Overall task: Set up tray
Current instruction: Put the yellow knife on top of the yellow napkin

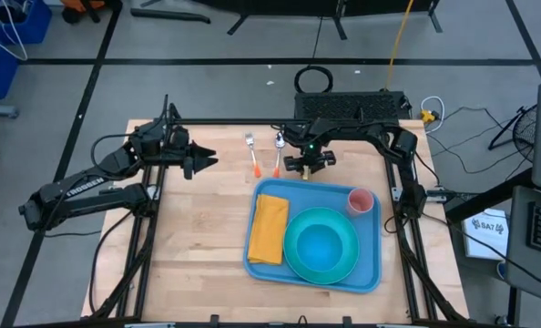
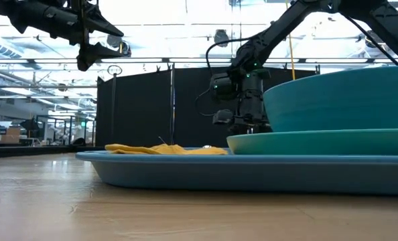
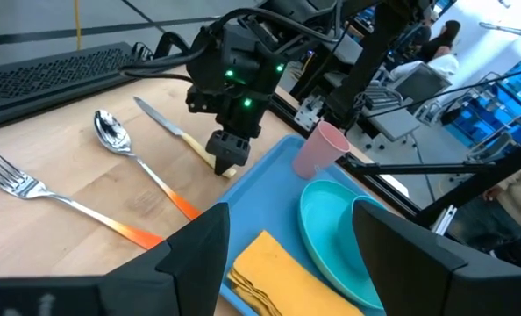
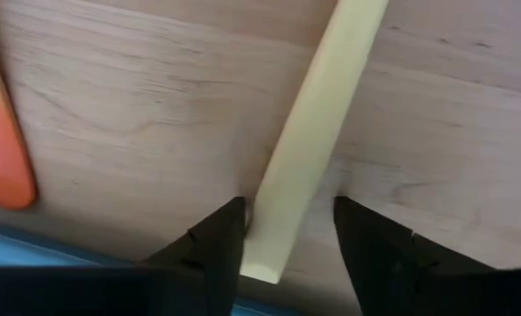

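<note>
The blue tray (image 1: 372, 264) lies flat at the table's right-centre, carrying a teal bowl (image 1: 321, 244), yellow napkin (image 1: 269, 229) and pink cup (image 1: 361, 200). The right gripper (image 4: 282, 230) straddles a knife's pale handle (image 4: 309, 132) just beside the tray's far rim, its 2 fingers not yet pinching; the left gripper (image 1: 200, 159) hangs spread, well apart. The knife looks light, stiff and slick (best pinched across the handle).

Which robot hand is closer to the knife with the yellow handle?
The right hand. Its fingers straddle the end of the knife handle, just off the blue tray. The left hand hangs open in the air off to the side, beyond the fork and spoon.

Right tool (image 4: 282, 230) lowered, fingers apart; left tool (image 1: 207, 160) raised, open
</note>
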You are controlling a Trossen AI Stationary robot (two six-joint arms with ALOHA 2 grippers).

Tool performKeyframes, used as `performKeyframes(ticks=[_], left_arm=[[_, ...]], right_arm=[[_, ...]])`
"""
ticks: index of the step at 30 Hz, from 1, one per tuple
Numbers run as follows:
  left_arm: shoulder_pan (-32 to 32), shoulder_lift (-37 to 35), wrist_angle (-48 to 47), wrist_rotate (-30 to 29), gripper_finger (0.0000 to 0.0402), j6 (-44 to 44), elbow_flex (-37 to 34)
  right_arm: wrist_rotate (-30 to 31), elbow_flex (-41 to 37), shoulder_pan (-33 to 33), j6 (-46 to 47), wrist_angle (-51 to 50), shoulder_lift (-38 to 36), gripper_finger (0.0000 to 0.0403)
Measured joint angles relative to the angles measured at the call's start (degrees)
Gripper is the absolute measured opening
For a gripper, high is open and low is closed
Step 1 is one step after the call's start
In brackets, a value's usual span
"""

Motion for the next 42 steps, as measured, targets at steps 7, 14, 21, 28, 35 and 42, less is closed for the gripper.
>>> performKeyframes(ticks=[7, 14, 21, 28, 35, 42], left_arm=[[0.00, 0.00, 0.00, -0.44, 0.0246, 0.27, 0.00], [0.00, 0.00, -0.03, -0.51, 0.0246, 0.35, 0.00], [0.00, 0.00, -0.30, -0.56, 0.0246, 0.21, 0.00], [0.00, 0.00, -0.26, -0.63, 0.0246, 0.04, 0.00], [0.00, 0.00, -0.23, -0.61, 0.0246, 2.04, 0.00], [0.00, 0.00, -0.24, -0.63, 0.0246, 1.92, 0.00]], right_arm=[[0.44, -0.12, -0.11, -2.66, -0.33, 0.04, 0.0060], [0.05, -0.14, -0.72, -4.24, -0.19, 0.15, 0.0060], [2.56, -0.48, -0.68, -4.63, 0.65, -2.44, 0.0060], [5.35, -0.35, 0.17, -1.34, 1.10, -8.55, 0.0060], [5.07, -0.33, 4.08, 0.75, 0.38, -13.72, 0.0060], [5.46, -0.26, 10.88, 4.74, 1.02, -17.94, 0.0060]])
